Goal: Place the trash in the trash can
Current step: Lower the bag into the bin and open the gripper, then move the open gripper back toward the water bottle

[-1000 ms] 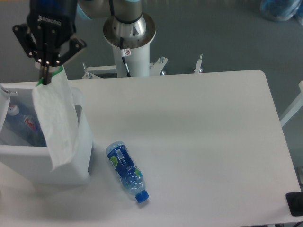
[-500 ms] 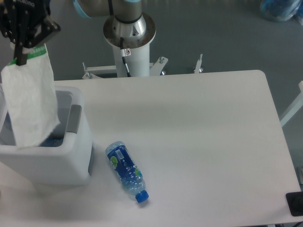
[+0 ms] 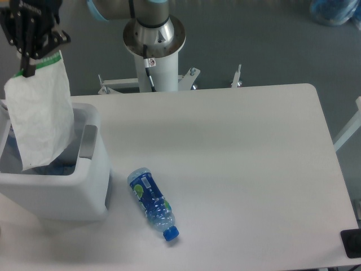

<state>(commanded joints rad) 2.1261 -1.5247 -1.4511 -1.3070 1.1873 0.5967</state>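
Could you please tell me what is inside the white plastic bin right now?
The white boxy plastic bin shows a grey inner panel and something bluish at the bottom. The hanging thin white translucent bag covers the rest.

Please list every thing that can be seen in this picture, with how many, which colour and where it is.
bag: one, white translucent with a green top edge, hanging from the gripper above the bin's opening at far left
bin: one, white with a grey inner panel, on the table's left edge
bottle: one, clear with blue label and blue cap, lying on its side on the table right of the bin
table: one, white, fills most of the view
floor: grey, behind the table
robot base: one, silver and white, behind the table
gripper: one, black, top left, shut on the bag's top edge
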